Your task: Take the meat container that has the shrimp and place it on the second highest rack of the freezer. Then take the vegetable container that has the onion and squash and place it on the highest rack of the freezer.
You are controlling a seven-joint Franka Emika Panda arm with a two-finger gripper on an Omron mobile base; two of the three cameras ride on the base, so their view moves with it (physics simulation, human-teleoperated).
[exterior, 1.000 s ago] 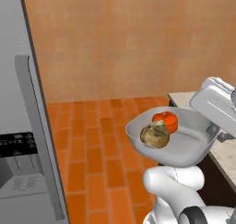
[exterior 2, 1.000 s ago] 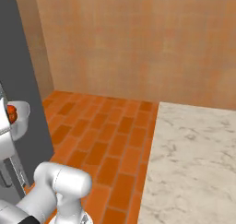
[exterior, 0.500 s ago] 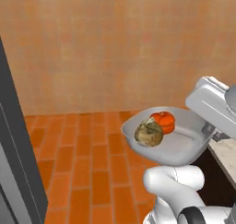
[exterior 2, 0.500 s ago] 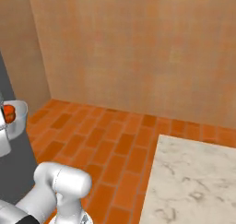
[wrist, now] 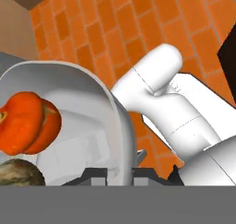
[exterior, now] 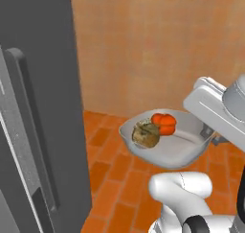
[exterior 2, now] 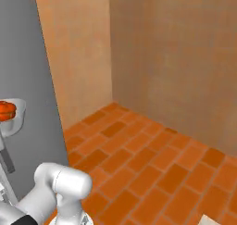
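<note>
My gripper (wrist: 120, 172) is shut on the rim of the vegetable container (exterior: 177, 148), a pale rounded bowl held level in the air. In it lie the red-orange squash (exterior: 163, 123) and the brownish onion (exterior: 146, 134). In the hand view the bowl (wrist: 87, 121) rises from between the fingertips, with the squash (wrist: 27, 121) and the onion (wrist: 18, 174) at its left. The bowl's edge (exterior 2: 16, 120) and the squash (exterior 2: 5, 110) peek in at the left of the right base view. The grey freezer (exterior: 43, 107) stands close on the left, its racks hidden behind its grey outside. The meat container with the shrimp is out of view.
A long handle (exterior: 33, 131) runs down the freezer's front. In the right base view the freezer's side (exterior 2: 28, 71) stands left of an orange brick floor (exterior 2: 148, 159). Tan walls (exterior 2: 176, 57) meet in a corner behind. My own arm's elbow (exterior: 179, 191) sits under the bowl.
The whole picture has swung, so the base has moved: the freezer now looms close on the left and the marble counter has slid out. The bowl stays in my grip.
</note>
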